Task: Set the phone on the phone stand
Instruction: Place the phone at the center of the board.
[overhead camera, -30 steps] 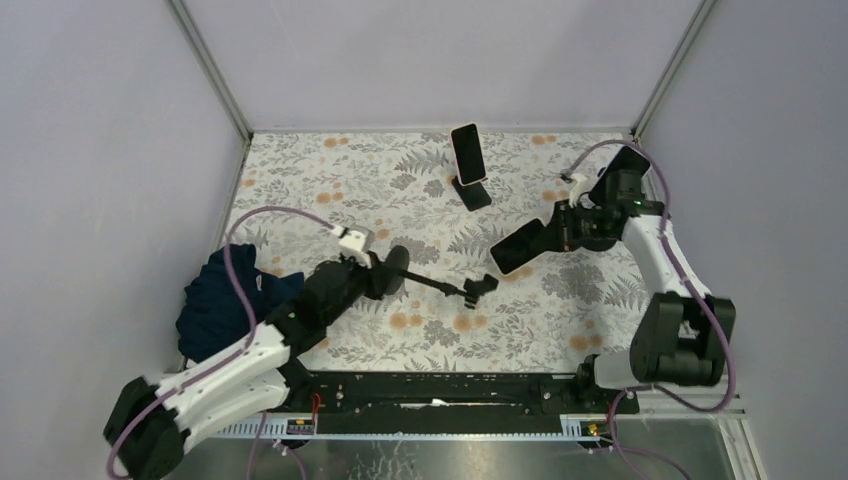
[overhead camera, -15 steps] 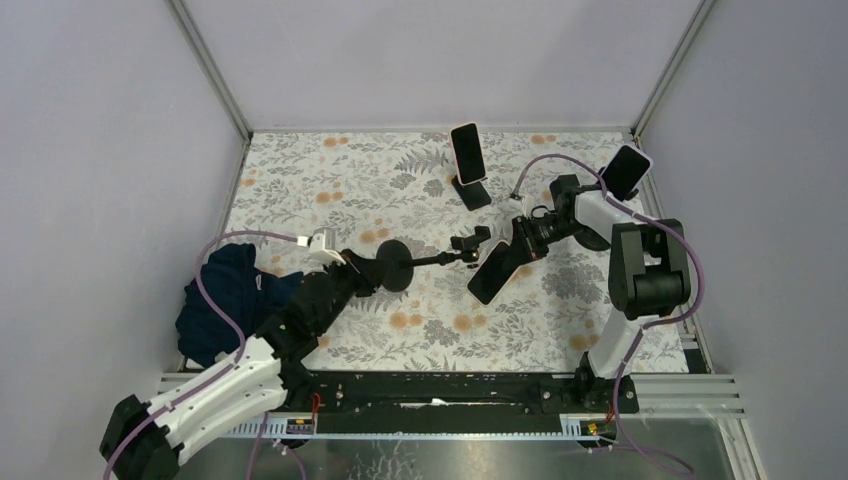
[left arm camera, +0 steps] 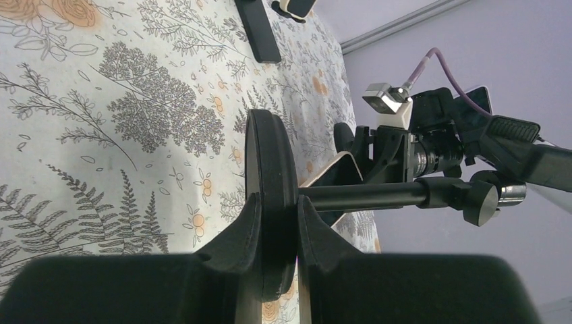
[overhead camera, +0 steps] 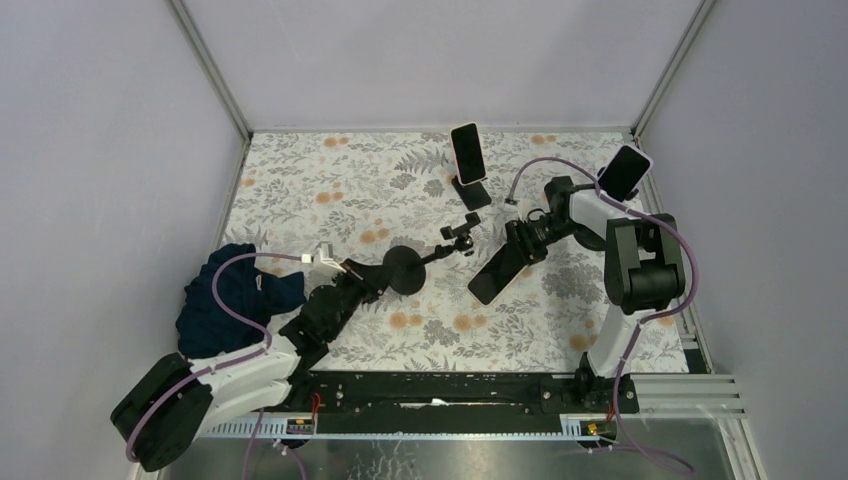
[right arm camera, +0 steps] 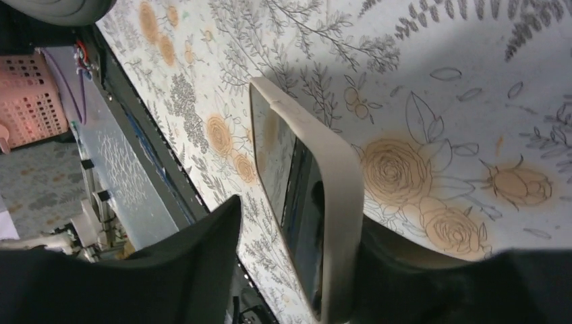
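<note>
Since phone (right arm camera: 337, 175) is stiff, slick, glass-faced, take by long edges, mid-length. Right pincer (right arm camera: 303, 223) spread, phone loose between fingers. Left pincer (left arm camera: 278, 202) pinching phone stand (left arm camera: 270, 148) disc.

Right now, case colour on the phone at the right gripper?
Beige phone case, clearest in right wrist view.

The left arm (overhead camera: 235, 372), at the lower left of the top view, has white shells between black joints. A mauve cable (overhead camera: 270, 256) loops along it to a small white camera block (overhead camera: 323, 257). The right arm (overhead camera: 640, 268), at the right, is built alike, with a second mauve cable (overhead camera: 545, 160). The left gripper (left arm camera: 275, 202) and right gripper (right arm camera: 300, 216) each show 2 matte black fingers, broad and smooth.
</note>
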`<control>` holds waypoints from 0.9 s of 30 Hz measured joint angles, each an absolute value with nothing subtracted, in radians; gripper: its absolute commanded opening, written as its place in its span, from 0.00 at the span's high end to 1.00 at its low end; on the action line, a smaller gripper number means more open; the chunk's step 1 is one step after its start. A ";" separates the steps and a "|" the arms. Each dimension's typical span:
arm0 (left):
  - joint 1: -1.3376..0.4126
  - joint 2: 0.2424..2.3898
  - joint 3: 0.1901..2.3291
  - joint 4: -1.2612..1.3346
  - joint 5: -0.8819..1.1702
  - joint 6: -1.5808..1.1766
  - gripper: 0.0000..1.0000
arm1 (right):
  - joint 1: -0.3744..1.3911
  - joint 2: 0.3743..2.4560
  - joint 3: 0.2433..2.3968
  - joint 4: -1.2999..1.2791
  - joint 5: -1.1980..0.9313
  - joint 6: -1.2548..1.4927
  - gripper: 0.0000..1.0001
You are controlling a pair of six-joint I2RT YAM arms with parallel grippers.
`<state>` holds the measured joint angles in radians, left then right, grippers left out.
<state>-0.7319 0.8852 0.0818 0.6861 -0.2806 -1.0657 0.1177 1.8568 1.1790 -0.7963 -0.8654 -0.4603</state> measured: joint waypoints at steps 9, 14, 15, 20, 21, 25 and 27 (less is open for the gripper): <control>-0.732 0.969 0.080 0.850 -0.272 -1.086 1.00 | 0.130 1.759 1.182 -0.770 -0.671 -0.448 0.22; -0.732 0.940 0.080 0.878 -0.271 -1.084 1.00 | 0.119 1.595 1.215 -0.715 -0.638 -0.454 0.21; -0.732 0.936 0.081 0.884 -0.271 -1.084 1.00 | 0.117 1.559 1.216 -0.694 -0.654 -0.457 0.20; -0.732 0.942 0.086 0.905 -0.271 -1.080 1.00 | 0.112 1.406 1.216 -0.622 -0.837 -0.479 0.10; -0.734 0.950 0.091 0.907 -0.271 -1.079 1.00 | 0.112 1.386 1.214 -0.607 -0.891 -0.483 0.08; -0.745 0.993 0.127 0.928 -0.277 -1.069 1.00 | 0.122 1.334 1.204 -0.536 -1.066 -0.459 0.05; -0.755 1.009 0.144 0.937 -0.282 -1.062 1.00 | 0.139 1.319 1.205 -0.503 -1.126 -0.433 0.05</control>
